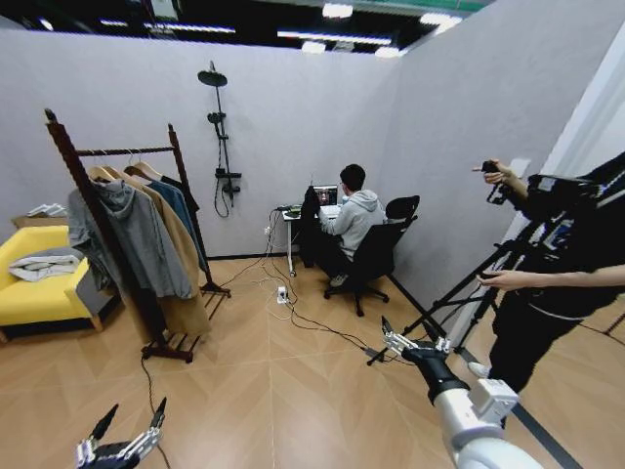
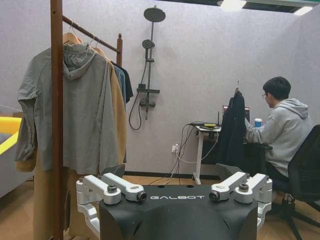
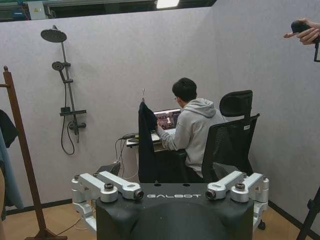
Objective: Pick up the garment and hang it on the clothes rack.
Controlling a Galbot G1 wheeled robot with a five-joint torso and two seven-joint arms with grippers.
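Note:
The garment (image 1: pixel 310 221), a long black coat, hangs on a hanger at the near end of a small desk against the far wall; it also appears in both wrist views (image 2: pixel 232 131) (image 3: pixel 146 146). The clothes rack (image 1: pixel 94 207), dark reddish wood, stands at the left (image 2: pixel 56 120) (image 3: pixel 22 150) with a grey hoodie, a tan coat and a blue jacket on its rail. My left gripper (image 1: pixel 129 420) (image 2: pixel 170 171) is low at the front left, open and holding nothing. My right gripper (image 1: pixel 411 339) (image 3: pixel 167 170) reaches forward at the right, open and holding nothing. Both are far from the coat.
A person sits in a black office chair (image 1: pixel 376 256) at the desk beside the coat. Cables and a power strip (image 1: pixel 282 292) cross the floor. A tripod (image 1: pixel 469 288) and a standing person are at the right. A yellow sofa (image 1: pixel 34 293) is left of the rack.

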